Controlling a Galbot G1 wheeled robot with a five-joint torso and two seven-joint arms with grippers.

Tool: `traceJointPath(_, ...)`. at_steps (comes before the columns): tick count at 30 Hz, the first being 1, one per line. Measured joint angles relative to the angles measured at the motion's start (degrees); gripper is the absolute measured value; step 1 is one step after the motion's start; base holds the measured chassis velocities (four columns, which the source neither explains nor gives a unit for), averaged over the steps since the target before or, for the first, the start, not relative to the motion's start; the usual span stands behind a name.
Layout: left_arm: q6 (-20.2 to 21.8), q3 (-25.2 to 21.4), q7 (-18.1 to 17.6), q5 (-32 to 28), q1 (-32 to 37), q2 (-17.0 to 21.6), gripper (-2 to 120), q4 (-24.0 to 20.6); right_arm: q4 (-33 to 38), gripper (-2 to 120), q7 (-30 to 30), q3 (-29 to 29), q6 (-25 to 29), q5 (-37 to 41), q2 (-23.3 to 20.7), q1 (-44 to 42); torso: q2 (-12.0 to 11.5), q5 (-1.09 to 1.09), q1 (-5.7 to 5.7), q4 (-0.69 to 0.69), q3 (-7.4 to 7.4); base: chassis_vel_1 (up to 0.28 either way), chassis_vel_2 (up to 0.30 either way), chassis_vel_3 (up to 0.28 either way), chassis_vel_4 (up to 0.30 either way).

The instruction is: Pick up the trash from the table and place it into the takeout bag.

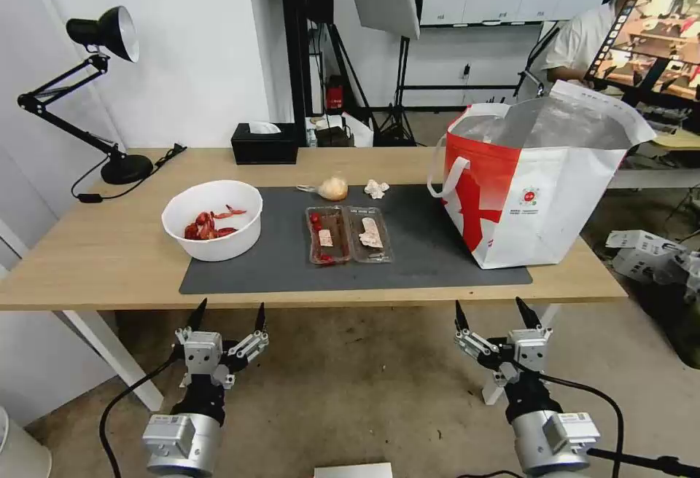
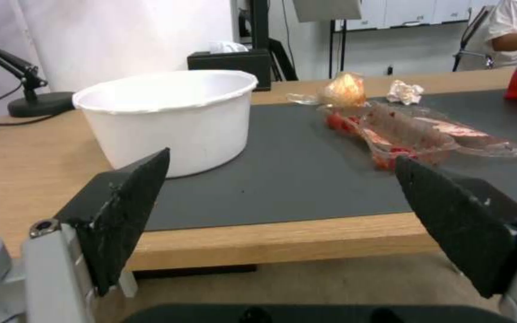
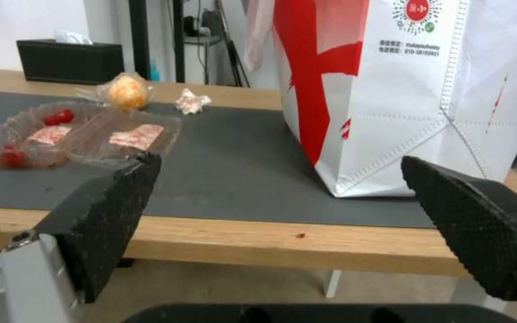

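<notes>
both arms low in front of the surface (image 1: pixel 87 259), short of its near edge. left gripper (image 1: pixel 227 318) has its jaws spread wide and empty, lined up below the white bowl of red crayfish shells (image 1: pixel 212 218) at the mat's (image 1: pixel 423 245) left end. right gripper (image 1: pixel 494 312) the same, jaws wide, nothing held, below the red-and-white takeout bag (image 1: pixel 539 194) standing open at the mat's right end. between them lies the clear hinged tray (image 1: pixel 348 234), opened flat; behind it the small clear bag with a yellowish lump (image 1: pixel 332 188), and just beside that the crumpled tissue (image 1: pixel 376 188).
</notes>
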Motion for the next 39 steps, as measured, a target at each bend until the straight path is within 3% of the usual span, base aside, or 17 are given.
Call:
traceJointPath(5, 0.8, 0.1, -0.5, -0.9, -0.5, 0.4, 100, 0.0, 0.0, 100, 0.0, 0.0, -0.1, 0.2, -0.2, 0.1, 0.0, 0.00, 0.00, 0.01, 0.00, 0.000, 0.000, 0.000, 0.000)
traceJointPath(7, 5.0, 0.4, -2.9, -4.8, -3.0, 2.5, 100, -0.7, 0.0, 100, 0.2, 0.1, -1.0, 1.4, -1.4, 0.6, 0.0, 0.02, 0.00, -0.01, 0.00, 0.000, 0.000, 0.000, 0.000)
traceJointPath(11, 8.8, 0.8, -5.1, -8.5, -5.3, 4.3, 100, -1.3, 0.0, 100, 0.8, 0.5, -3.5, 4.2, -3.8, 1.8, 0.0, -0.01, 0.00, 0.00, 0.00, 0.000, 0.000, 0.000, 0.000)
traceJointPath(16, 16.3, 1.4, -9.3, -15.7, -9.9, 8.2, 100, -2.5, 0.0, 100, 2.5, 1.7, -10.5, 12.1, -10.7, 5.2, 0.0, 0.01, 0.01, -0.02, 0.00, 0.000, 0.000, 0.000, 0.000)
traceJointPath(20, 18.6, 1.7, -11.0, -18.6, -11.8, 9.8, 100, -2.8, 0.0, 100, 3.9, 2.7, -16.1, 18.3, -16.4, 8.1, 0.0, 0.01, 0.01, 0.01, 0.01, 0.000, 0.000, 0.000, 0.000)
traceJointPath(25, 21.8, 2.1, -13.3, -22.3, -14.3, 11.8, 100, -3.3, 0.0, 100, 4.5, 2.8, -17.6, 21.2, -19.5, 9.4, 0.0, 0.00, 0.00, 0.00, 0.00, 0.000, 0.000, 0.000, 0.000)
traceJointPath(31, 31.0, 3.2, -19.7, -33.4, -20.5, 17.3, 100, -5.1, -0.2, 100, 6.9, 3.9, -23.9, 32.0, -28.1, 13.9, 0.0, -0.01, 0.02, 0.00, 0.01, 0.000, 0.000, 0.000, 0.000)
traceJointPath(39, 32.1, 4.0, -20.5, -34.8, -21.0, 17.8, 100, -5.3, -0.3, 100, 7.4, 2.8, -21.5, 33.6, -28.8, 14.7, 0.0, 0.01, 0.01, 0.00, 0.00, 0.000, 0.000, 0.000, 0.000)
